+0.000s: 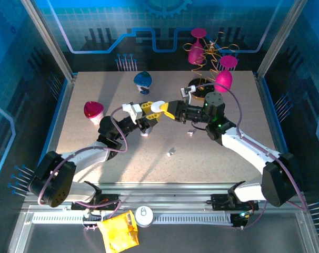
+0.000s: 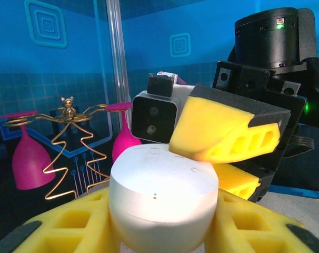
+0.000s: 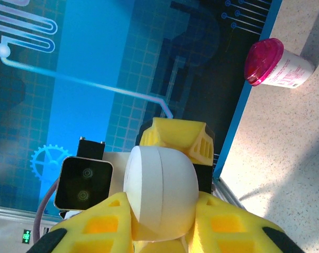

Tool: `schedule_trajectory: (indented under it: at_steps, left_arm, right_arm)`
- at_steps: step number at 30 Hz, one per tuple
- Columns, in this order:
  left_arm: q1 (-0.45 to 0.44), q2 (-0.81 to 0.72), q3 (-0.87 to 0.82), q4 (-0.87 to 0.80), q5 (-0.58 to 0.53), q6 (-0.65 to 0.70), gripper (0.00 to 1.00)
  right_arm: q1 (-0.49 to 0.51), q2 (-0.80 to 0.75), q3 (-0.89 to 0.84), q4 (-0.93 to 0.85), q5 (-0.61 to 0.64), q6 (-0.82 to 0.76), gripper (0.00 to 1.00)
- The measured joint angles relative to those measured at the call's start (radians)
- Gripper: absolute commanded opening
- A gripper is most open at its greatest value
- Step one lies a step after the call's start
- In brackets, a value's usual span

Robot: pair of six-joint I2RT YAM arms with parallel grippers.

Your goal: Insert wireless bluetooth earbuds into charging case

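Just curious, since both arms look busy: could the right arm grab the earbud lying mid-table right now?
Probably not yet: the right end effector is closed around the case in mid-air. The earbud lies in the open, so letting go first should do.

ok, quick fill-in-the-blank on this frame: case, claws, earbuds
1. The left claw and right claw grip the charging case from ___ sides.
2. The claw fingers on the case are coloured ___.
3. The earbuds lie loose on the table, ___ the case.

Missing words: opposite; yellow; outside
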Motion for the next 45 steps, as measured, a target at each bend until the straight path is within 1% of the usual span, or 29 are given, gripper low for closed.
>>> schedule_trajectory:
  at_steps: [1, 4, 7, 13, 20, 26, 32, 35, 40, 45]
  left_arm:
    - [0.0, -0.003, 0.0, -0.008, 0.0, 0.004, 0.55]
    - [-0.004, -0.016, 0.0, -0.036, 0.006, 0.014, 0.72]
    - [-0.006, -0.039, 0.0, -0.072, 0.01, 0.031, 0.86]
    - [-0.006, -0.088, -0.011, -0.185, 0.018, 0.068, 0.99]
    - [-0.017, -0.174, -0.018, -0.391, 0.016, 0.159, 0.99]
    - [-0.058, -0.182, -0.018, -0.509, -0.012, 0.224, 0.99]
    - [-0.105, -0.104, -0.018, -0.531, -0.034, 0.244, 0.99]
    - [-0.133, -0.047, -0.013, -0.534, -0.044, 0.247, 0.99]
    - [-0.177, 0.031, 0.03, -0.546, -0.062, 0.25, 0.99]
    - [-0.191, 0.061, 0.08, -0.583, -0.068, 0.266, 0.99]
  right_arm:
    - [0.0, 0.0, -0.004, 0.002, 0.0, 0.0, 0.11]
    - [-0.002, 0.0, -0.023, 0.005, 0.007, 0.0, 0.07]
    - [-0.011, 0.0, -0.051, -0.008, 0.016, -0.008, 0.07]
    - [-0.058, -0.012, -0.084, -0.067, 0.062, -0.059, 0.07]
    - [-0.142, -0.076, -0.134, -0.205, 0.178, -0.161, 0.07]
    - [-0.227, -0.124, -0.196, -0.325, 0.301, -0.245, 0.07]
    - [-0.311, -0.158, -0.266, -0.421, 0.462, -0.328, 0.07]
    - [-0.365, -0.155, -0.301, -0.437, 0.526, -0.362, 0.06]
    - [-0.454, -0.092, -0.327, -0.438, 0.573, -0.406, 0.06]
    - [-0.513, 0.001, -0.33, -0.411, 0.576, -0.439, 0.07]
